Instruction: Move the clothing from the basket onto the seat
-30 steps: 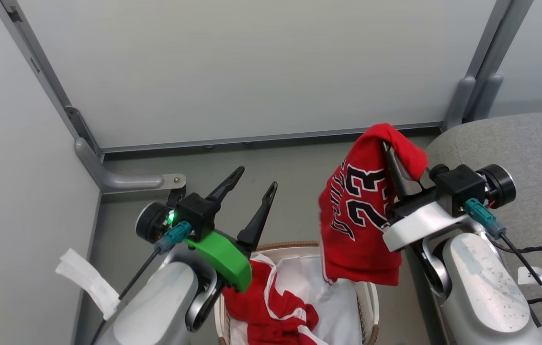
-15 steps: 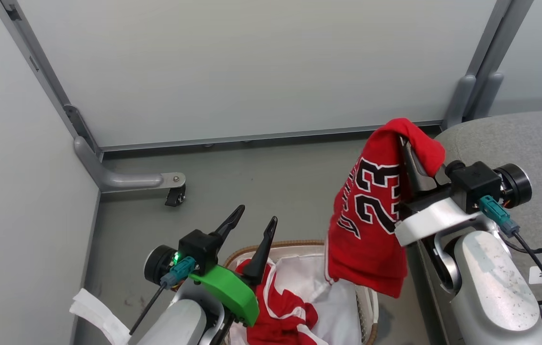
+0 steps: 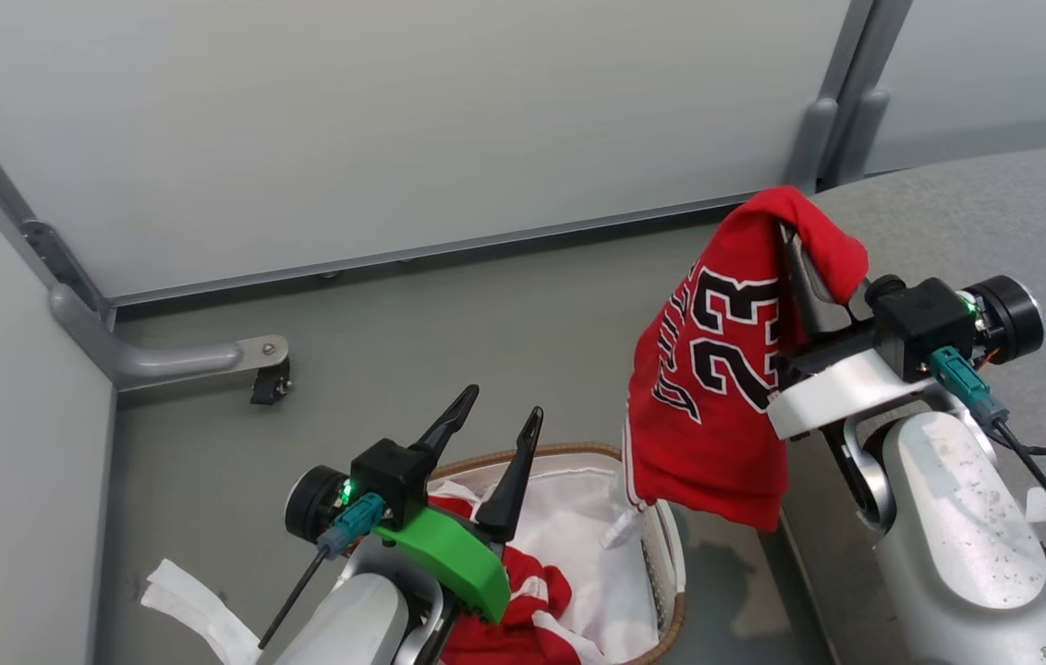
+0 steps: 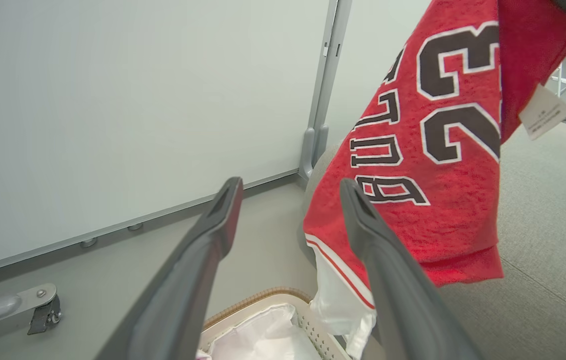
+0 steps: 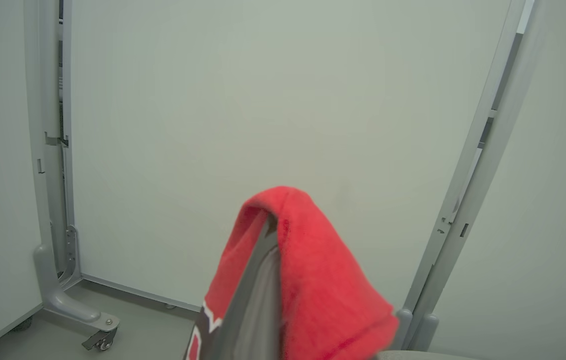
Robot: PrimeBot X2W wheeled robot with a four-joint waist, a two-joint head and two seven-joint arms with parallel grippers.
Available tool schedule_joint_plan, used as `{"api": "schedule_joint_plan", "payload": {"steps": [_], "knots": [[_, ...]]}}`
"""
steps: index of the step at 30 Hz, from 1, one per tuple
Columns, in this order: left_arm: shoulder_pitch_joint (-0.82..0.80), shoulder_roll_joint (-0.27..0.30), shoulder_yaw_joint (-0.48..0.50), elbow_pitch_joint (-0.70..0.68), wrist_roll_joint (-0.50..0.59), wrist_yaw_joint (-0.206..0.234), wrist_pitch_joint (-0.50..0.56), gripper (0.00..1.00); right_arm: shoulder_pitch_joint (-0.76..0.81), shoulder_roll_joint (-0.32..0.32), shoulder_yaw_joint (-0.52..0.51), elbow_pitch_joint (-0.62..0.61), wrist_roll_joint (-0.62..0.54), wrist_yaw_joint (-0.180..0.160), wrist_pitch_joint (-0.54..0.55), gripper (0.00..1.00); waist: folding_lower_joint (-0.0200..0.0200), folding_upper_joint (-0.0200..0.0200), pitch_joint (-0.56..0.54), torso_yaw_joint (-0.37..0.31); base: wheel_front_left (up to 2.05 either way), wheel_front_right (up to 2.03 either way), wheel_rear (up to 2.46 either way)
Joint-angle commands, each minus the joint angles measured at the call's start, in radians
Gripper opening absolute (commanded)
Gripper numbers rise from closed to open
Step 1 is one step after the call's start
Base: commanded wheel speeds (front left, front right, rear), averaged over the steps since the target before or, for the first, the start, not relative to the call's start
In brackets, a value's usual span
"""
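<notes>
Clamped by its top fold in the right gripper (image 3: 786,242), fingers drawn together under the cloth: the hanging jersey (image 3: 717,369), draped over the fingertips and falling below and to the left of them, hem low beside the rim of the basket (image 3: 523,454). Just to that gripper's right and beyond it, the seat (image 3: 976,212). Below and behind the left gripper (image 3: 504,403), released with fingers spread wide: the second jersey (image 3: 523,610), crumpled on the liner (image 3: 578,517) inside the basket. Counted: two jerseys, one basket, one liner, one seat. Fleecy red cloth with white trim, black letters edged in white and a 23; a small white label (image 4: 543,112) at the hanging one's edge. Oval white perforated plastic under a brown woven rim, thin white cloth within. Grey woven upholstery, rounded at the edge.
</notes>
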Motion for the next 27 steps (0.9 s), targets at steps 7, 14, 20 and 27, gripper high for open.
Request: {"api": "schedule_joint_plan", "payload": {"steps": [7, 14, 20, 27], "knots": [[-0.031, 0.000, -0.006, -0.003, 0.025, 0.000, -0.001, 1.00, -0.029, -0.006, -0.039, -0.018, -0.020, -0.001, -0.002, 0.00, 0.0000, -0.0001, 0.084, -0.159, 0.00, 0.00, 0.00], [-0.062, 0.008, -0.028, -0.009, 0.036, 0.000, -0.001, 1.00, -0.020, -0.006, -0.081, -0.030, -0.016, -0.001, -0.002, 0.00, 0.0000, -0.0001, 0.124, -0.236, 0.00, 0.00, 0.00], [-0.085, 0.021, -0.043, -0.016, 0.040, 0.000, -0.001, 1.00, -0.024, -0.004, -0.110, -0.045, -0.017, -0.001, -0.002, 0.00, 0.0000, -0.0001, 0.162, -0.269, 0.00, 0.00, 0.00], [-0.108, 0.029, -0.063, -0.019, 0.037, 0.000, -0.001, 1.00, -0.074, -0.016, -0.141, -0.024, -0.031, -0.001, -0.002, 0.00, 0.0000, -0.0001, 0.202, -0.263, 0.00, 0.00, 0.00]]}}
